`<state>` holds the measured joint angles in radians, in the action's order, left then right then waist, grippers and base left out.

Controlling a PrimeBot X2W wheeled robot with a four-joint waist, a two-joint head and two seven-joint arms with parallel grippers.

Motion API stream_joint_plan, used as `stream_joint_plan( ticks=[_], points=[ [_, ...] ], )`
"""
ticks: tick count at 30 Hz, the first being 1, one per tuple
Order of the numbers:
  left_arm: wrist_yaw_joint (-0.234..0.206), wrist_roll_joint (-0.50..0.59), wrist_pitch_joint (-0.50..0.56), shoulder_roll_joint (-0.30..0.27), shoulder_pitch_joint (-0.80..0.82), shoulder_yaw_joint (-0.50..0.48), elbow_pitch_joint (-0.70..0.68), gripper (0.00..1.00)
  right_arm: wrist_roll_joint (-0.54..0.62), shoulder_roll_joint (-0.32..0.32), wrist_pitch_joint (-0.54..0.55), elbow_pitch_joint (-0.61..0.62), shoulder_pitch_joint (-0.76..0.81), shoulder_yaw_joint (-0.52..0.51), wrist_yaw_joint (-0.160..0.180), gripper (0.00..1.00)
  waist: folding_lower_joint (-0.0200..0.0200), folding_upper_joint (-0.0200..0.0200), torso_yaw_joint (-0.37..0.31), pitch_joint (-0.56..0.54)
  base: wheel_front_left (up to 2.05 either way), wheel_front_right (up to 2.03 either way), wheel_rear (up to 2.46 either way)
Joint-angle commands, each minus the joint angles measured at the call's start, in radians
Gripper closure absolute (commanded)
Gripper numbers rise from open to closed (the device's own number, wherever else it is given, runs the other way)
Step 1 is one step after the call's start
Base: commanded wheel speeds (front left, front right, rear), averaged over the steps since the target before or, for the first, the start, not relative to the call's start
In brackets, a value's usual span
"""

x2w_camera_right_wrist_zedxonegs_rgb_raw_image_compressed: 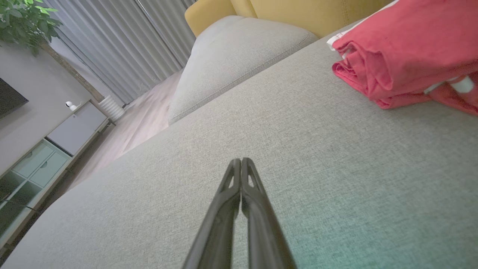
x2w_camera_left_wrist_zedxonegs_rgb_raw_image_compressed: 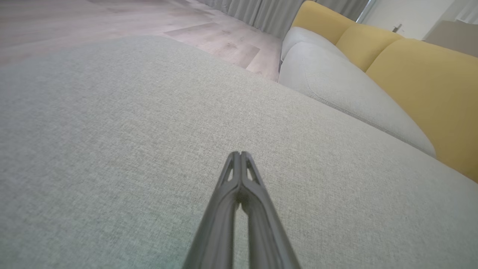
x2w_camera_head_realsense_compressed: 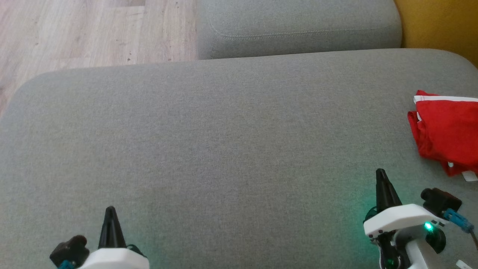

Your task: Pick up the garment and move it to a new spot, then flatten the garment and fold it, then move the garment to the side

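PrimeBot X2W's 2 grippers hang clenched and empty over a grey sofa seat. The left gripper (x2w_camera_head_realsense_compressed: 110, 210) sits at the near left with its 2 dark fingers pressed tip to tip, nothing between them, as its own wrist view (x2w_camera_left_wrist_zedxonegs_rgb_raw_image_compressed: 241, 154) confirms. The right gripper (x2w_camera_head_realsense_compressed: 381, 173) sits at the near right, a little farther in than its partner, its 2 fingers likewise closed on nothing (x2w_camera_right_wrist_zedxonegs_rgb_raw_image_compressed: 241, 161). 1 green light (x2w_camera_head_realsense_compressed: 428, 226) glows on the right wrist housing and tints the fabric around it.

The 1 garment (x2w_camera_head_realsense_compressed: 447, 129), red with a white band along its far edge, lies folded in compact layers at the right edge of the large seat cushion (x2w_camera_head_realsense_compressed: 224, 130), partly cut off by the frame. It rests to the right of and beyond the right gripper, apart from it and touching neither arm; the right wrist view shows its layered folds (x2w_camera_right_wrist_zedxonegs_rgb_raw_image_compressed: 403, 52) on the cushion.

A 2nd grey seat cushion (x2w_camera_head_realsense_compressed: 298, 26) butts against the far side of the 1st. The left wrist view takes in 3 yellow back cushions (x2w_camera_left_wrist_zedxonegs_rgb_raw_image_compressed: 429, 93) to the right. Pale wood floor (x2w_camera_head_realsense_compressed: 74, 33) lies at the far left, and the right wrist view also shows grey curtains (x2w_camera_right_wrist_zedxonegs_rgb_raw_image_compressed: 112, 45), 1 leafy plant (x2w_camera_right_wrist_zedxonegs_rgb_raw_image_compressed: 22, 20) and 1 low cabinet (x2w_camera_right_wrist_zedxonegs_rgb_raw_image_compressed: 56, 142).
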<state>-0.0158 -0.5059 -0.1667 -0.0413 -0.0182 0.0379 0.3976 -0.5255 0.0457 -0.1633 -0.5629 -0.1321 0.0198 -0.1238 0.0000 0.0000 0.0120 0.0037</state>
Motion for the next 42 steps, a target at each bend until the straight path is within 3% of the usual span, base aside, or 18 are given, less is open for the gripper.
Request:
stream_joint_plan(
  ticks=[1, 42],
  points=[
    [0.011, -0.032, 0.006, -0.003, 0.055, -0.017, -0.038, 1.0, -0.033, 0.003, 0.008, 0.041, -0.034, -0.004, -0.002, 1.0, 0.0, 0.0, 0.0, 0.0, 0.0, 0.0, 0.0],
    [0.072, -0.516, 0.13, -0.006, 0.087, -0.078, -0.089, 1.0, -0.508, 0.003, 0.129, 0.167, -0.008, -0.063, -0.004, 1.0, 0.0, 0.0, -0.006, 0.0, 0.0, 0.0, 0.0]
  ],
)
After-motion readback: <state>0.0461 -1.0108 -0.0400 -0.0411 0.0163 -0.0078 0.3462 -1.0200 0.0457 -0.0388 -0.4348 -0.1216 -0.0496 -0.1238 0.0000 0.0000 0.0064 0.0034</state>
